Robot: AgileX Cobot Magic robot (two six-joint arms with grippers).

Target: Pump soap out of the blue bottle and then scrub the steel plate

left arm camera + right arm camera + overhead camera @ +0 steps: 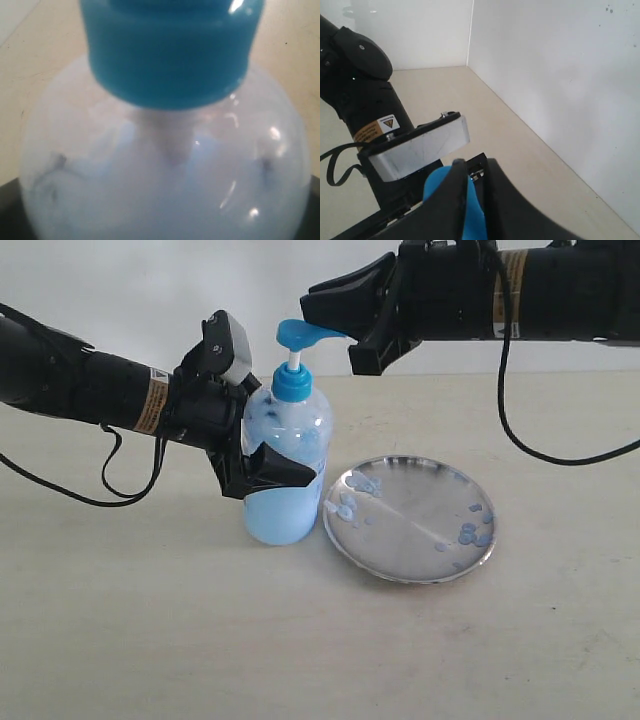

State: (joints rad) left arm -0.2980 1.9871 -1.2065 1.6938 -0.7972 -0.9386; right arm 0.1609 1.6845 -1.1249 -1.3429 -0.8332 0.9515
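Observation:
The blue bottle stands upright just left of the steel plate, its lower half filled with light blue soap. My left gripper is shut on the bottle's body. In the left wrist view the bottle and its blue collar fill the frame, with dark fingers at the edges. My right gripper is shut, its tips lying on top of the raised blue pump head. The right wrist view shows that gripper over the pump head. Pale soap blobs dot the plate.
The beige table meets white walls behind. A black cable hangs from the right arm behind the plate, and another loops under the left arm. The left arm's wrist camera sits close below the right gripper.

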